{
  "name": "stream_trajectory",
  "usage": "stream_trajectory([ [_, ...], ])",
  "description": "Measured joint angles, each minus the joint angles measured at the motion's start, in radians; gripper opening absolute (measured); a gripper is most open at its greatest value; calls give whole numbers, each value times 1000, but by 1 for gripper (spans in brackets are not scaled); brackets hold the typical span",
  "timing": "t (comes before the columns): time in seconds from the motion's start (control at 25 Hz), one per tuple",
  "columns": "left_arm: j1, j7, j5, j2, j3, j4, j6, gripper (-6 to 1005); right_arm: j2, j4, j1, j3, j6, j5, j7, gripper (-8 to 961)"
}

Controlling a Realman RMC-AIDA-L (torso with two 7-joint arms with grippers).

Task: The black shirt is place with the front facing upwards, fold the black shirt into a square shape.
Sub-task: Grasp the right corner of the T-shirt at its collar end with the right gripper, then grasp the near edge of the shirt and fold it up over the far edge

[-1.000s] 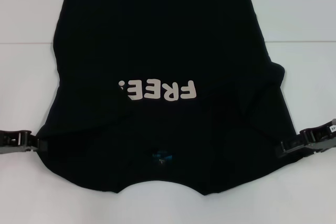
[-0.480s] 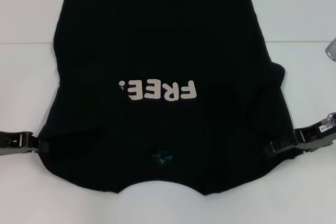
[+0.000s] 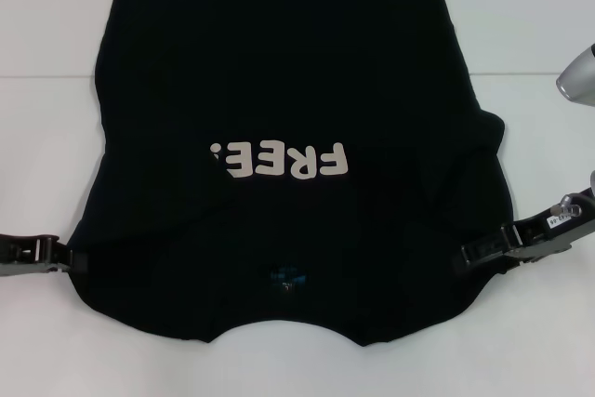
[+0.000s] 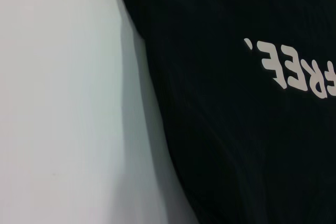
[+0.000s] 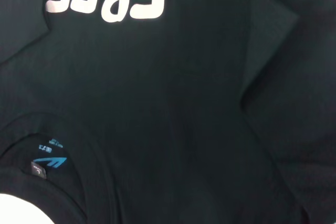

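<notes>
The black shirt (image 3: pixel 279 72) lies flat on the white table, front up, collar towards me. Its off-white "FREE!" print (image 3: pixel 284 161) is at the middle and the small blue neck label (image 3: pixel 286 278) is near the collar. Both sides look folded inward. My left gripper (image 3: pixel 67 256) sits low at the shirt's left edge. My right gripper (image 3: pixel 469 254) reaches in over the shirt's right side near the shoulder. The left wrist view shows the shirt's edge (image 4: pixel 236 129) on the table. The right wrist view shows the shirt's chest (image 5: pixel 184 103) and the label (image 5: pixel 50 162).
The white table (image 3: pixel 539 34) shows on both sides of the shirt and along the front edge. A grey part of my right arm (image 3: pixel 578 73) shows at the right border. The shirt's hem runs out of view at the top.
My right gripper has moved left, from beside the shirt's right edge to over its right shoulder area. The grey arm part has come into view. The left gripper has not moved.
</notes>
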Motion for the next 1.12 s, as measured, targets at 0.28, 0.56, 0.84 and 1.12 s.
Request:
stream_trajectory([
  [0.28,-1,3,0,-1,0,0,6,21,2,0,4,-11,28,-11,11,901],
  [0.56,-2,9,0,-1,-1,-1,10,21,5,0,11,-27,28,-13,13,831],
  [0.84,-9,25,0,5,-6,-27,10,22,6,0,13,-30,23,-14,15,404],
  [1.12,-26,44,0,21,-6,-55,53,22,-7,-9,24,-78,-8,-14,2,152],
])
